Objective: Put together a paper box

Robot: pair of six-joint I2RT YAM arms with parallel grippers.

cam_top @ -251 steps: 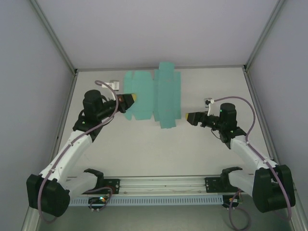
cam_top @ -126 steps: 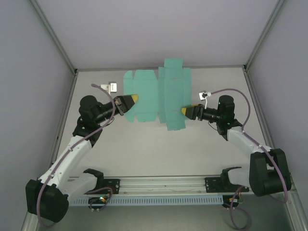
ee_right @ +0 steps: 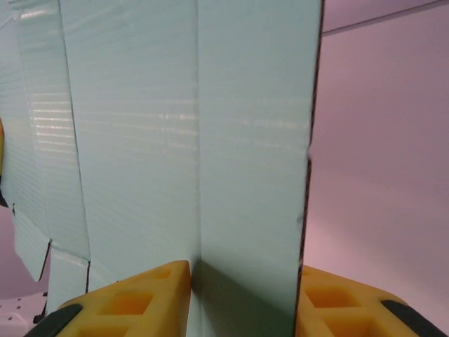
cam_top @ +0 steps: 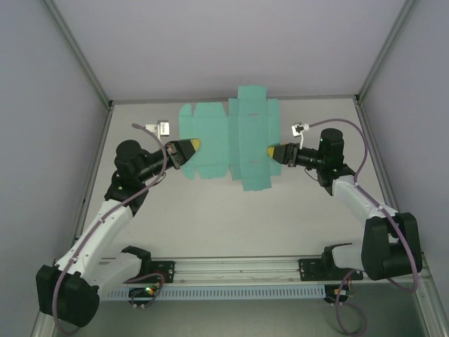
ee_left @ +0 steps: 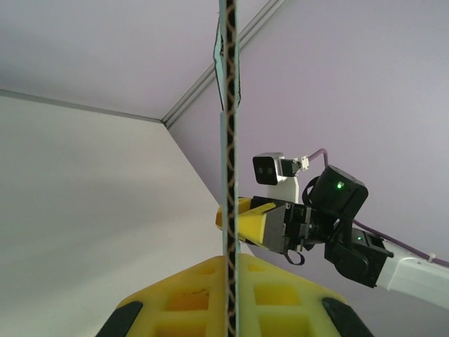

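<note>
The paper box (cam_top: pixel 228 144) is a flat teal die-cut sheet held up off the white table between both arms. My left gripper (cam_top: pixel 189 147) is shut on its left part; in the left wrist view the sheet (ee_left: pixel 229 140) runs edge-on between the yellow pads (ee_left: pixel 280 295) of the left gripper (ee_left: pixel 229 298). My right gripper (cam_top: pixel 272 152) sits at the sheet's right edge. In the right wrist view its fingers (ee_right: pixel 344 302) stand apart, with one panel of the sheet (ee_right: pixel 245 140) spanning the gap of the right gripper (ee_right: pixel 242 305). The right gripper (ee_left: pixel 245 221) also shows behind the sheet.
Grey enclosure walls (cam_top: pixel 70 105) close in the table on the left, right and back. A metal rail (cam_top: pixel 238 270) carries both arm bases along the near edge. Bare table (cam_top: pixel 231 225) lies between the arms and the rail.
My right gripper has swung left and away from the bases to the sheet's right edge. The sheet's right half has spread wider and shifted to the right. The left gripper has hardly moved.
</note>
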